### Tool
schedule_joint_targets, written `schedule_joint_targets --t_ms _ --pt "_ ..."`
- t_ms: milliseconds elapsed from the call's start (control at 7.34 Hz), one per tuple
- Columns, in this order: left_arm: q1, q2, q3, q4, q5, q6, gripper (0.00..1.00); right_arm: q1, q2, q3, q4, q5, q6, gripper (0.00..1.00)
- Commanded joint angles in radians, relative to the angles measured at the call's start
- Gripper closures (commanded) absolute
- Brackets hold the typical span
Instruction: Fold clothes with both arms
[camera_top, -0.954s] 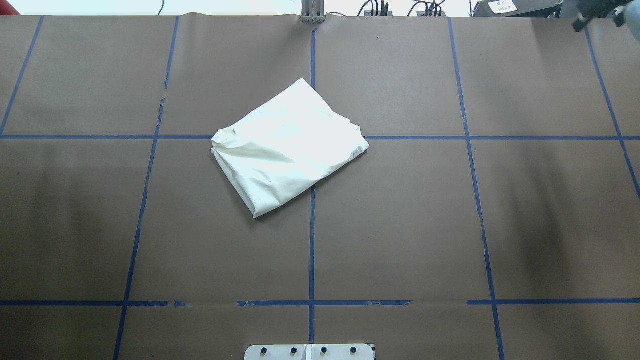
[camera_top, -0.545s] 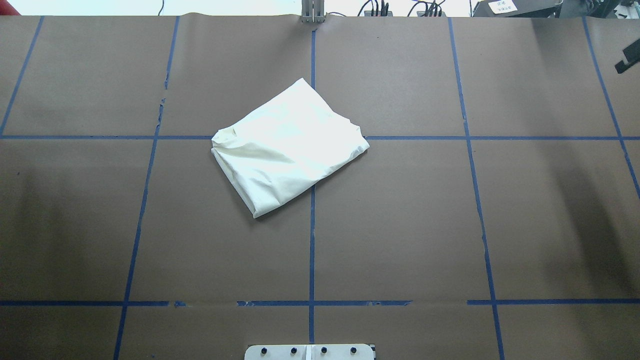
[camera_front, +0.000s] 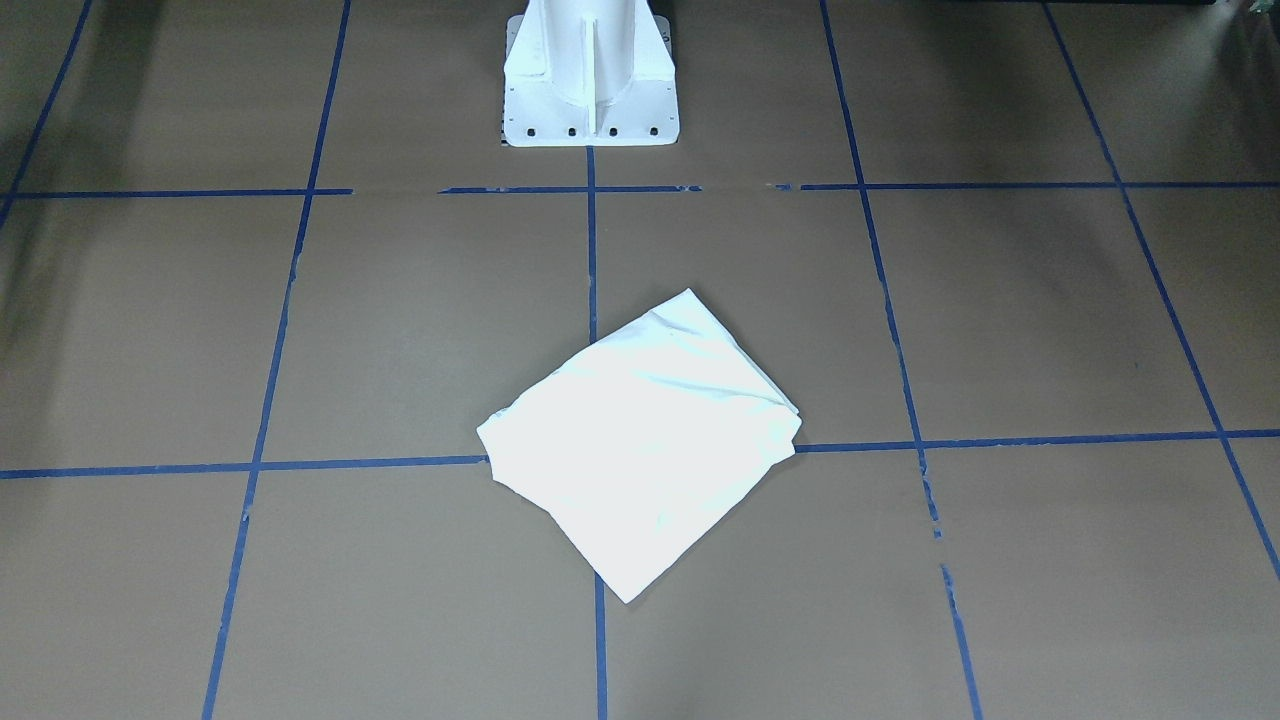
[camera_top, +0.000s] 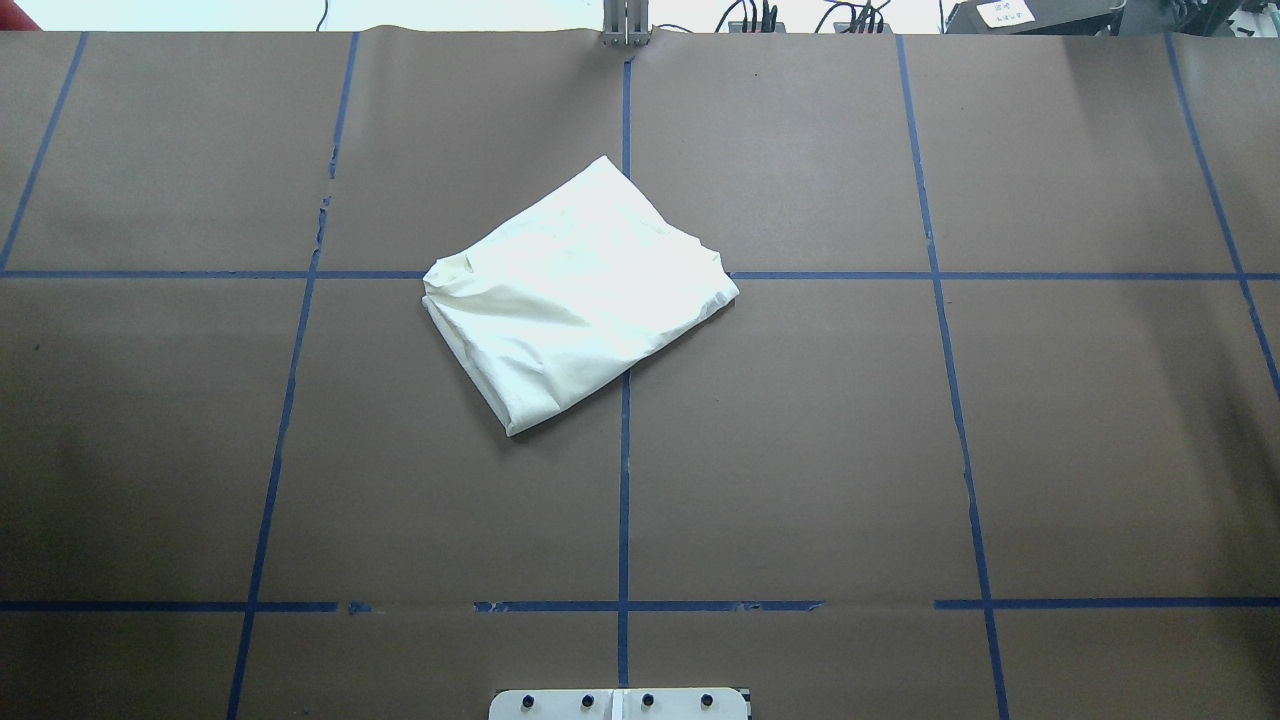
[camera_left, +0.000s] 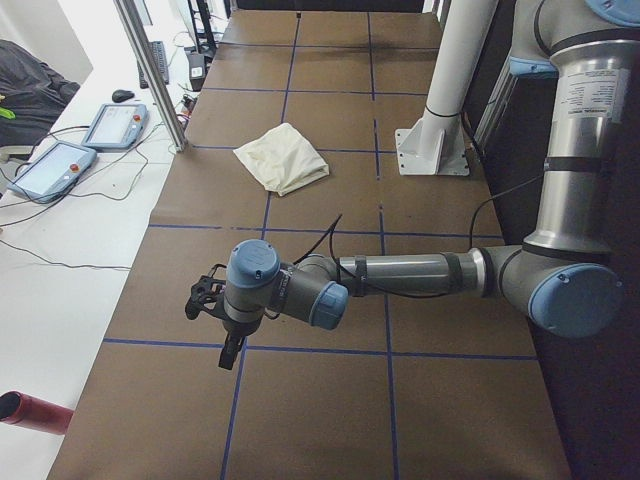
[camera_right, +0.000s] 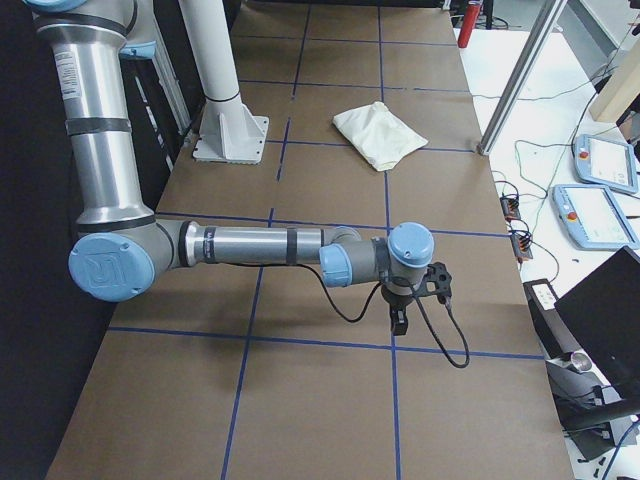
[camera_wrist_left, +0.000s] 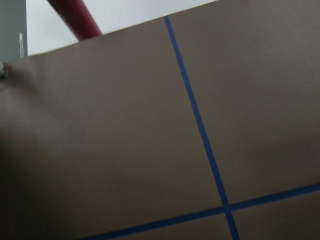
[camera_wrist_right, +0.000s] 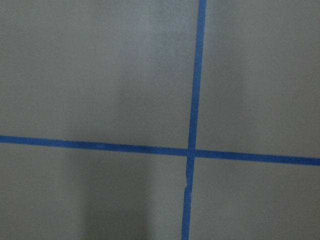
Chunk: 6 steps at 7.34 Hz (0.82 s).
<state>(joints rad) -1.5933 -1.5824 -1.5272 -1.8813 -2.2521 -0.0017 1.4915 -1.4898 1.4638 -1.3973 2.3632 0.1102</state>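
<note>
The cream-white shirt (camera_top: 575, 290) lies folded into a compact, roughly square bundle near the table's middle, turned diagonally to the blue tape lines. Its print is hidden inside the fold. It also shows in the front-facing view (camera_front: 640, 445), the left side view (camera_left: 282, 160) and the right side view (camera_right: 380, 135). My left gripper (camera_left: 222, 335) hangs over bare table near the left end, far from the shirt. My right gripper (camera_right: 405, 310) hangs over bare table near the right end, also far from it. I cannot tell whether either is open or shut. The right wrist view shows only brown table and tape.
The white pedestal base (camera_front: 590, 75) stands at the robot's edge of the table. A side bench holds teach pendants (camera_left: 60, 165) and cables. A metal post (camera_left: 150, 70) stands at the far table edge. A red cylinder (camera_left: 35, 412) lies beyond the left end.
A black gripper part at the overhead view's right edge moved down and then out of that view. The shirt has not moved.
</note>
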Motion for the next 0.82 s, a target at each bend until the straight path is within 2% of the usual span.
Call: schedule_joint_targets --t_ms 0,136,409,545,681 --pt "0.004 0.047 -0.125 0.227 -0.01 0.062 0.0 0.025 -0.044 0.006 0.001 0.027 0.0 0.0" --pt "0.007 0.045 -0.111 0.223 -0.035 0.062 0.0 0.071 -0.061 0.01 0.0 0.068 -0.001 0.0" --pt "0.009 0.041 -0.102 0.228 -0.024 0.052 0.0 0.096 -0.13 0.122 -0.018 0.062 0.008 0.0" --pt "0.009 0.039 -0.099 0.228 -0.021 0.052 0.0 0.096 -0.141 0.189 -0.091 0.053 0.008 0.0" --pt "0.009 0.039 -0.1 0.228 -0.021 0.052 0.0 0.095 -0.133 0.287 -0.206 -0.009 0.008 0.0"
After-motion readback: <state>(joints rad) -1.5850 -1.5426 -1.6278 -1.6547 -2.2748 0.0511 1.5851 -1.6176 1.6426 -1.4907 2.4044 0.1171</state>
